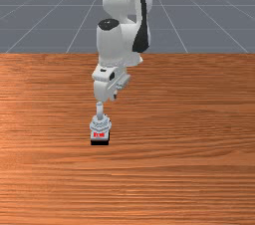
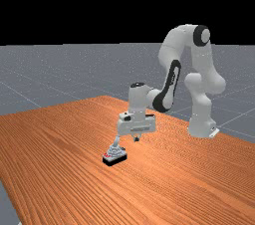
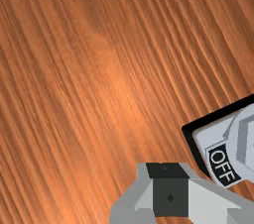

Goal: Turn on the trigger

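The switch [image 1: 100, 127] sits on the bench [image 1: 189, 144], its lever [image 1: 99, 109] rising from its top. In the front view the arm [image 1: 110, 45] is behind the switch; in the far view its base [image 2: 201, 127] stands well apart, to the far view's right of the switch. The tool [image 2: 137, 139] hangs over the bench near the switch, to the far view's right. The "OFF" label [image 3: 222, 165] lies on the switch's tool side.
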